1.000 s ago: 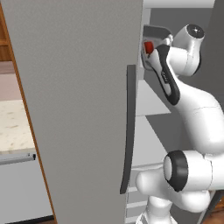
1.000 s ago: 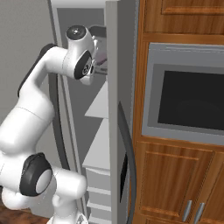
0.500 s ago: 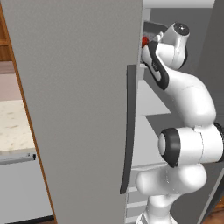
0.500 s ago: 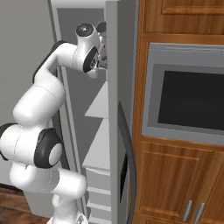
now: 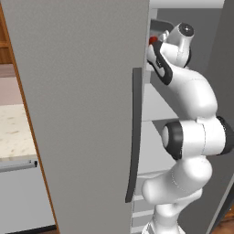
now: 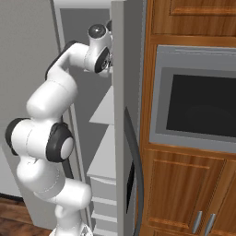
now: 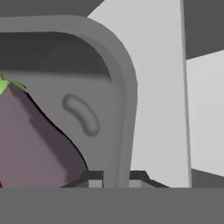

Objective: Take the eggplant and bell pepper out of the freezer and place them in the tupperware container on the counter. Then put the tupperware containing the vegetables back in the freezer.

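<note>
Final stage of the task: return of the loaded tupperware container (image 7: 124,87) to the freezer (image 5: 77,91). The gripper (image 7: 116,177) is closed narrowly on the container's rim, one fingertip to each side of the wall. The eggplant (image 7: 35,144) lies inside the container. The bell pepper (image 5: 153,40) shows as a red spot by the hand, at the edge of the open door. Over the last second the arm has folded upward and reached deeper into the upper compartment, carrying the load with it. The container now hangs over a pale shelf (image 7: 157,87), well apart from the bench (image 5: 13,132). Judgement: only lowering and release appear to remain.
</note>
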